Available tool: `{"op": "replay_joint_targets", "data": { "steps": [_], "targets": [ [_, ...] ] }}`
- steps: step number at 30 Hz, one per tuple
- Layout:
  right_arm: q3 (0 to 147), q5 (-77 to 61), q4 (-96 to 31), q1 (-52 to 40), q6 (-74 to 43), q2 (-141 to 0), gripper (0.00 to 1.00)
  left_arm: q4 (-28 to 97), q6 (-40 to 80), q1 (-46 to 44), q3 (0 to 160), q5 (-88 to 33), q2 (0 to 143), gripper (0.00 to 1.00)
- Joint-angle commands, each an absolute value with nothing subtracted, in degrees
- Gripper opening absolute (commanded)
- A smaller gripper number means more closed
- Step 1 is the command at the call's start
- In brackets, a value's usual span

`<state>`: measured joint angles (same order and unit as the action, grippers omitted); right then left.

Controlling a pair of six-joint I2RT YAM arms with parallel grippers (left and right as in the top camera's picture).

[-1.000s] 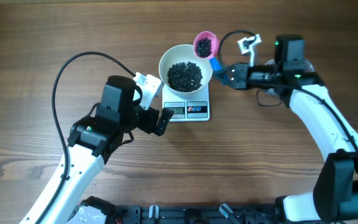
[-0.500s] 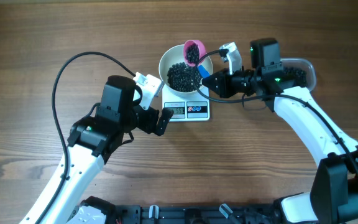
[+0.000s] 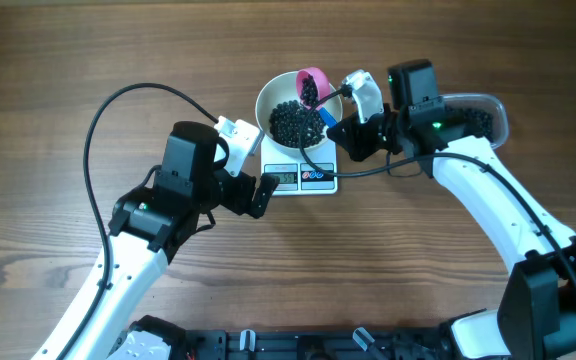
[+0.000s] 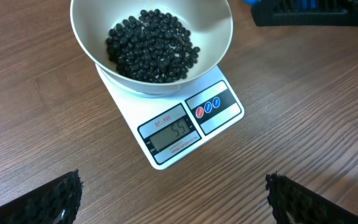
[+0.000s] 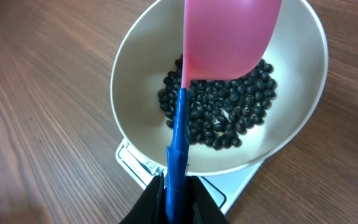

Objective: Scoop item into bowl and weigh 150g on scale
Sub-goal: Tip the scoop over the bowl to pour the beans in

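Nearest the base, we are noting the left gripper (image 3: pixel 253 165) spread wide and empty, just beside the scale (image 4: pixel 221 107). On the scale, the white bowl (image 4: pixel 224 36) is holding the black beans (image 4: pixel 151 43). Farther back, the right gripper (image 5: pixel 176 200) is pinching the blue handle of the pink scoop (image 5: pixel 229 37) over the bowl.

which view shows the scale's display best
Left wrist: the display faces the camera, large, digits legible. Overhead shows it small and unreadable. Right wrist shows only a scale corner under the bowl, display hidden.
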<state>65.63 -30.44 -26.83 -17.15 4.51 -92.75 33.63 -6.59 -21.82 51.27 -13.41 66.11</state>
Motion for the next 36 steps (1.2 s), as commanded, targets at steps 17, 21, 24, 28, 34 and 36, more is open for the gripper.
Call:
{"op": "replay_joint_targets", "data": {
  "steps": [17, 21, 24, 28, 34, 36],
  "targets": [
    [67.24, -16.10, -26.61, -22.35, 18.37, -91.59, 0.04, 33.67, -7.25, -22.02, 50.98, -13.89, 66.54, 1.00],
    [67.24, -14.55, -26.61, -22.35, 21.04, -91.59, 0.04, 33.67, -7.25, -22.02, 50.98, -13.89, 66.54, 1.00],
    [67.26, -12.49, -26.41, -22.35, 22.22, -91.59, 0.04, 33.65, -7.25, -22.02, 50.98, -13.89, 66.54, 1.00],
    [67.29, -12.47, -26.33, -22.35, 22.96, -91.31, 0.04, 33.67, -7.25, -22.02, 50.98, -13.91, 66.54, 1.00],
    [67.29, -11.51, -26.06, -22.35, 25.56, -90.11, 0.04, 33.65, -7.25, -22.02, 50.98, -13.89, 66.54, 1.00],
    [67.29, -11.42, -25.91, -22.35, 25.54, -89.62, 0.04, 33.65, -7.25, -22.02, 50.98, -13.91, 66.54, 1.00]
  ]
}}
